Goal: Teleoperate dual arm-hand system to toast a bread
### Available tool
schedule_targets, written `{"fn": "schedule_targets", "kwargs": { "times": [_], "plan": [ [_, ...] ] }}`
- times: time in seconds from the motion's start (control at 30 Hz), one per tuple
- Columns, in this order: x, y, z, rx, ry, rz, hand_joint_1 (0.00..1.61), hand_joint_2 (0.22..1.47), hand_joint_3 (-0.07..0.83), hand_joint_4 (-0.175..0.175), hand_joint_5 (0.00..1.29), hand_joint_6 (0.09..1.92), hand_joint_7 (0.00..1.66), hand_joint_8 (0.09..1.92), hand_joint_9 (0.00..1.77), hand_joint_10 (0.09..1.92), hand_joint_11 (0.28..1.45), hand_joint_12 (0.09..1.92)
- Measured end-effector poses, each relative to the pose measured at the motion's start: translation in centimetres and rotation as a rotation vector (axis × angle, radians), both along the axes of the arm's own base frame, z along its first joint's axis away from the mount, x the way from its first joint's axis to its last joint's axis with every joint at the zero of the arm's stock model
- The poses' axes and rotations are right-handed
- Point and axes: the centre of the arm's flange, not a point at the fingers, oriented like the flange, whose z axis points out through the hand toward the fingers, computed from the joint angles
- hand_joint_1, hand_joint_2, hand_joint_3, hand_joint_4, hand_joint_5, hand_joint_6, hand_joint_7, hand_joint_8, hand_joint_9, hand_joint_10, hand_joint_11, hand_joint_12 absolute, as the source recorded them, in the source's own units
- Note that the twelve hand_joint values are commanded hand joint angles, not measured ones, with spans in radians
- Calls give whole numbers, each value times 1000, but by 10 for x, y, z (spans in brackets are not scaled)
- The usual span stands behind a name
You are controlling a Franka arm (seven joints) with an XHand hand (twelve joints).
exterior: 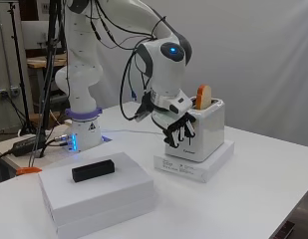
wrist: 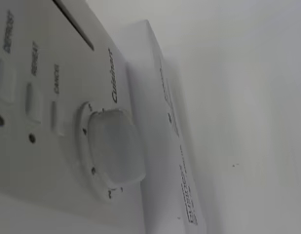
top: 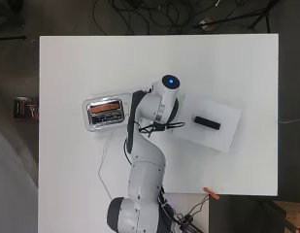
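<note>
Right now my black and white robot hand [exterior: 179,132] hangs at the control end of the white boxy toaster [exterior: 206,130], its fingers [exterior: 185,133] curled downward against or just in front of that face. From the side I cannot tell whether they press anything, and they do not close around any object that I can see.

A slice of bread with a brown crust [exterior: 204,96] stands upright in the toaster's slot, its upper part sticking out above the top. The toaster sits on a flat white box [exterior: 216,160], which rests on the white surface [exterior: 253,199].

From overhead, the toaster's shiny top [top: 105,113] shows the orange-brown slice [top: 104,108] in one slot, and my arm covers the end nearest the hand.

My wrist camera looks very closely at the toaster's front panel: a round white dial [wrist: 113,146] ringed with small marks, and beside it a row of narrow white buttons [wrist: 33,102], two of them next to a small dark dot. The edge of the flat box [wrist: 177,146] runs alongside.

Well apart from the toaster, a small black rectangular block [exterior: 93,170] lies on top of a larger stack of white boxes [exterior: 118,199].
</note>
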Motion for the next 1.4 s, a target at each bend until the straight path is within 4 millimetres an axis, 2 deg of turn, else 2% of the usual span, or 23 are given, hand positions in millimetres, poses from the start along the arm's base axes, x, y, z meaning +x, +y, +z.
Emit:
{"fn": "schedule_targets", "kwargs": {
  "times": [0.1,0.2,0.23,0.3,0.33,0.37,0.4,0.47,0.6,0.7,0.77,0.8,0.83,0.87,0.9,0.93,0.97,1.0,1.03,1.1,1.2,1.27,1.4],
  "plan": [
    [-2,2,-4,6,23,1,0,1148,0,175,820,1817,1377,1920,1540,1920,1084,1916],
    [-8,-1,-20,14,41,10,20,1186,8,175,698,1907,1411,1920,1565,1920,1109,1914],
    [-11,-3,-30,20,53,12,22,1192,6,175,657,1795,1408,1920,1569,1920,1111,1916],
    [-13,-7,-46,25,76,4,7,1185,2,30,595,865,1306,1920,1509,1920,1043,1916],
    [-14,-8,-52,20,86,-4,3,1186,1,-21,620,501,1269,1920,1480,1920,1008,1917],
    [-15,-9,-57,17,96,-14,1,1190,1,-52,645,271,1235,1920,1444,1920,958,1911],
    [-19,-12,-64,20,110,-29,0,1194,1,-68,662,142,1202,1920,1403,1920,901,1899],
    [-24,-18,-81,36,146,-77,0,1202,2,-81,676,87,1165,1920,1355,1920,834,1887],
    [-28,-29,-108,30,204,-143,0,1208,2,-84,680,87,1148,1920,1333,1920,802,1889],
    [-27,-26,-112,37,210,-162,0,1178,-3,-78,648,87,1136,1810,1287,1873,716,1790],
    [-26,-21,-102,33,192,-175,0,1162,-2,-58,683,87,1116,1666,1246,1784,656,1682],
    [-24,-17,-92,34,172,-175,0,1161,-1,2,813,87,1127,1609,1242,1753,635,1614],
    [-20,-12,-77,35,143,-168,0,1156,-1,-15,730,87,1077,1557,1205,1719,601,1452],
    [-14,-8,-54,37,96,-149,0,1145,-2,-54,549,87,973,1310,1106,1453,579,1031],
    [-8,-5,-31,38,44,-130,0,1126,-2,-73,398,87,841,868,949,966,525,625],
    [-3,-2,-9,41,-6,-116,0,1106,-3,-74,313,87,729,498,806,556,479,343],
    [0,1,13,44,-52,-106,0,1087,-5,-66,273,87,630,259,681,290,449,180],
    [3,4,35,47,-92,-97,0,1072,-7,-56,265,87,546,127,596,143,429,93],
    [6,6,58,47,-127,-87,0,1059,-10,-45,272,87,490,87,547,87,419,87],
    [6,9,88,41,-164,-75,0,1042,-12,-30,284,87,434,87,505,87,410,87],
    [-1,10,118,24,-196,-67,0,1040,-8,-16,292,87,406,87,487,87,406,87],
    [-6,8,127,15,-201,-72,0,1041,-6,-6,295,87,392,87,477,87,405,87],
    [-10,5,121,18,-178,-91,0,1039,-4,5,291,87,365,87,453,87,400,87]
  ]
}}
